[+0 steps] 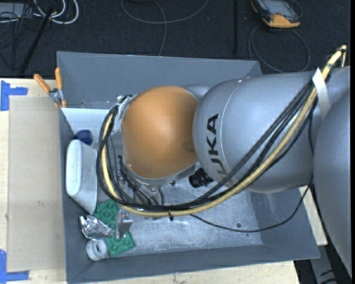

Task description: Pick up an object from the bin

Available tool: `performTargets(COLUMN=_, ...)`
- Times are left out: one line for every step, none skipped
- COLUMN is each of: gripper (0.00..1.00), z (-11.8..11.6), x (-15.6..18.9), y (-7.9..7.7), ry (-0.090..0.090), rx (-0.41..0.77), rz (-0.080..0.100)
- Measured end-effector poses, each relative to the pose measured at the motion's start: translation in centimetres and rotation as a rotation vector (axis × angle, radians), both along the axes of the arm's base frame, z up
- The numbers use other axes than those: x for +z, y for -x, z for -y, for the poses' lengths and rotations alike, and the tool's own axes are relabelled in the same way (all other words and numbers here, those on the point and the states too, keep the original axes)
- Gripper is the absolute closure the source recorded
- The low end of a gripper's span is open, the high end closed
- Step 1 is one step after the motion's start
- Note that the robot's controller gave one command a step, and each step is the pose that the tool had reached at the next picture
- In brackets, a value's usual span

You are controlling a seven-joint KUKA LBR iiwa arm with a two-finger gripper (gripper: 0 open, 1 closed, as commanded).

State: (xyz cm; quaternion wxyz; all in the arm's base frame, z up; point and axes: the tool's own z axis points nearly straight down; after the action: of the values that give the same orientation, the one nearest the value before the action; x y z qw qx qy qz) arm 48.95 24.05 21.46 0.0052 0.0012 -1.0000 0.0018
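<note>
The tool [125, 222] hangs over 1 green studded plate [122, 244]. 1 foil wad [90, 225] lies just left of the plate. I cannot tell how far open the tool is.

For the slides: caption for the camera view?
KUKA gripper low over a green plate beside crumpled foil in the lower-left corner of the bin.

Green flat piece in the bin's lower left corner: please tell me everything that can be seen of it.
The green flat piece looks like a thin plastic plate, dark green, seemingly studded on top. It lies flat on the floor of the bin, slanted to the walls. The gripper stands over its middle and hides part of it. Crumpled silver foil lies beside its left edge, and a white ring sits by its lower left corner; whether either touches it is unclear.
</note>
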Motion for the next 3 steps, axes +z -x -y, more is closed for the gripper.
performTargets(gripper=0.0, z=-0.4, x=-12.9, y=1.3, ry=-0.007, rx=0.164, rz=0.017)
performTargets(gripper=0.0, z=-0.2, x=-11.4, y=-1.0, ry=-0.006, rx=0.623, rz=0.007)
performTargets(gripper=0.0, z=-0.3, x=-10.7, y=0.7, ry=-0.008, rx=0.791, rz=0.005)
